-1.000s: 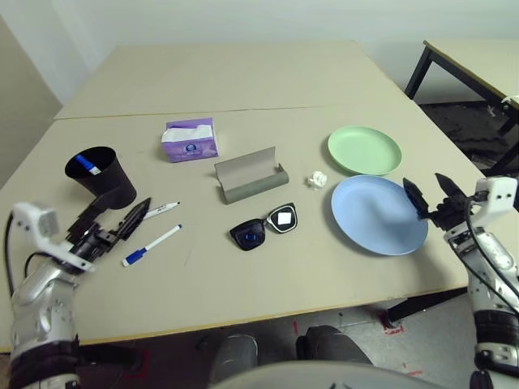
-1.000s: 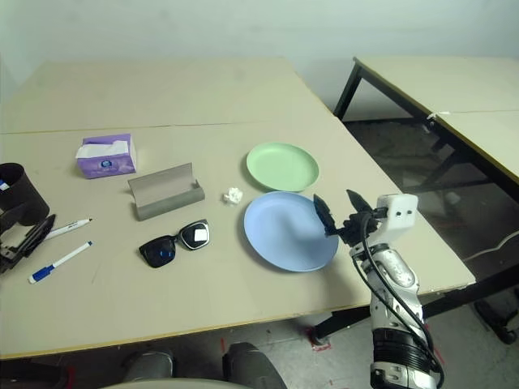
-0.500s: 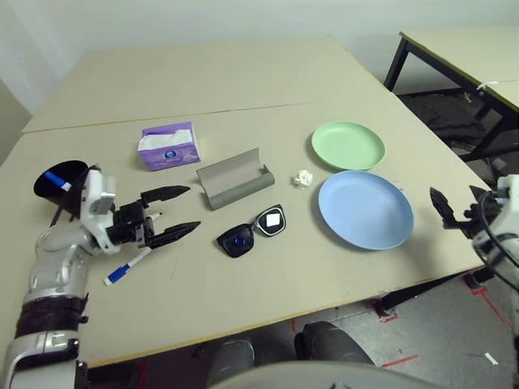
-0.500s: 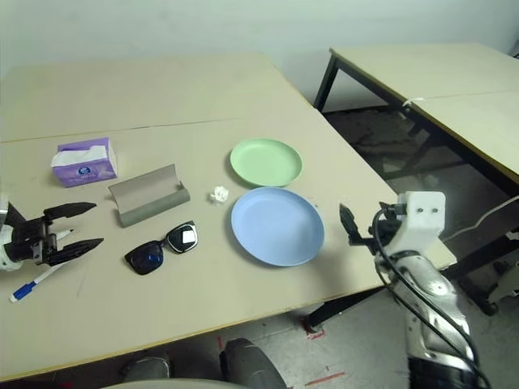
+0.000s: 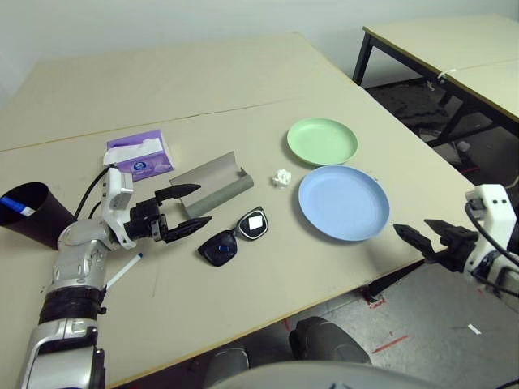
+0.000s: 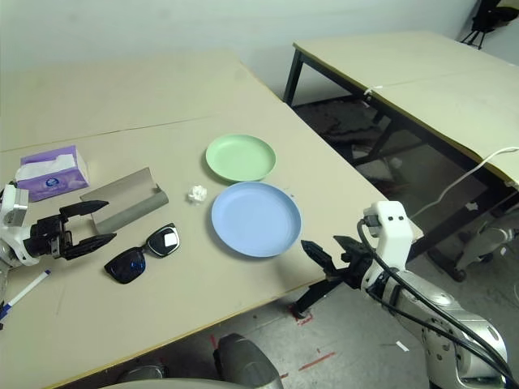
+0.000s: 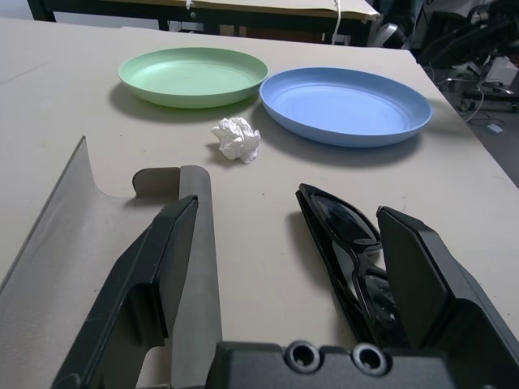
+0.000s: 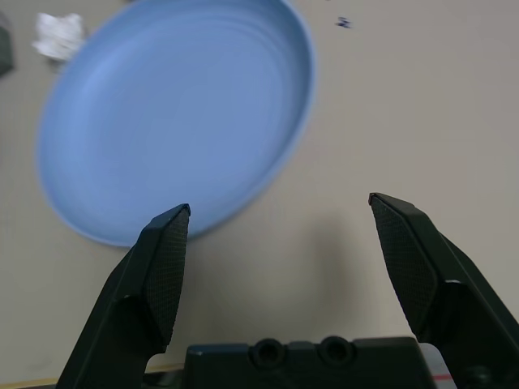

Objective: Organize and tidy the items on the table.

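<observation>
Spreading wide, left gripper (image 5: pixel 188 209) has swung toward sunglasses (image 5: pixel 235 237); right gripper (image 6: pixel 324 251) retreated, also wide.

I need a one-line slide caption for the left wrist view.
Open left tool between grey glasses case and black sunglasses; paper ball and two plates beyond.

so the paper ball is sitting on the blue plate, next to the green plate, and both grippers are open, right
Not quite. The paper ball lies on the bare table, apart from the blue plate and beside the green plate; the left eye view and the left wrist view both show it. The rest holds: the left gripper and the right gripper are both open.
</observation>
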Controlling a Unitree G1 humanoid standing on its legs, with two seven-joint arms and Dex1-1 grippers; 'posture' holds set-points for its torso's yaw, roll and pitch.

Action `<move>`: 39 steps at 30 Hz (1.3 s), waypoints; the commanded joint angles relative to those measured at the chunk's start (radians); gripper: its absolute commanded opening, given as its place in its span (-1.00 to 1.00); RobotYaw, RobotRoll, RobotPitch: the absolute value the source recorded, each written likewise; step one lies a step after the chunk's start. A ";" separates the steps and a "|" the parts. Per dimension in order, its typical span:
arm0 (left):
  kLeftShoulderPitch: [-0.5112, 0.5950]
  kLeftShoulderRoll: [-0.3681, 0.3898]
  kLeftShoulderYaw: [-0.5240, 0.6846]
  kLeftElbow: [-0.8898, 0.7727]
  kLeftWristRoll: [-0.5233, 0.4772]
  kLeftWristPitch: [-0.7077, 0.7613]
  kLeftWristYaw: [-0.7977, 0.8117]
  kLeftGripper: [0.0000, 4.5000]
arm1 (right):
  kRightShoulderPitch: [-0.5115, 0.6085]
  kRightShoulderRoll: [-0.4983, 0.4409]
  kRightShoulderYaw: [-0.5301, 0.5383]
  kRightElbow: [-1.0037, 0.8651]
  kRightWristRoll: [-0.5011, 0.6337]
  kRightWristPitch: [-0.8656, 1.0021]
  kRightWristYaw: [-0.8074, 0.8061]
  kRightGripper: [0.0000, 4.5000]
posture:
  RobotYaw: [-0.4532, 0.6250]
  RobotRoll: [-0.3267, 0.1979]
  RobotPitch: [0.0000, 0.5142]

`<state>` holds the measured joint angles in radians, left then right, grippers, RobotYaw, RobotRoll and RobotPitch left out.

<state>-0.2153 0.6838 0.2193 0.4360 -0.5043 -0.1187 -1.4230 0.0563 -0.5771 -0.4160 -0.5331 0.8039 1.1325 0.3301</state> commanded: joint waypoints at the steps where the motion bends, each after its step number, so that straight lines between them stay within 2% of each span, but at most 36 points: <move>1: 0.039 0.009 0.009 -0.036 0.000 0.009 0.002 0.98 | -0.070 0.031 -0.030 0.017 0.082 0.087 -0.040 1.00 | -0.49 0.25 -0.82; 8: 0.057 0.000 0.040 -0.088 -0.025 0.048 0.070 0.98 | -0.192 0.078 -0.018 0.073 0.145 0.229 -0.119 1.00 | -0.44 0.25 -0.85; 16: 0.071 -0.008 0.047 -0.103 -0.028 0.044 0.091 0.98 | -0.223 0.101 0.036 0.097 0.068 0.273 -0.196 1.00 | -0.41 0.25 -0.87; 35: 0.078 -0.034 0.046 -0.107 -0.026 0.025 0.114 0.98 | -0.263 0.134 0.098 0.084 -0.026 0.336 -0.190 1.00 | -0.40 0.25 -0.91; 38: 0.077 -0.037 0.048 -0.104 -0.026 0.017 0.119 1.00 | -0.265 0.141 0.102 0.082 -0.031 0.355 -0.183 0.73 | -0.39 0.25 -0.92; 39: 0.076 -0.038 0.050 -0.103 -0.026 0.015 0.121 1.00 | -0.265 0.142 0.106 0.081 -0.034 0.362 -0.182 0.57 | -0.39 0.25 -0.92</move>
<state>-0.1388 0.6519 0.2605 0.3297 -0.5359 -0.0923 -1.3052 -0.2003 -0.4384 -0.3260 -0.4413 0.7772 1.4750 0.1465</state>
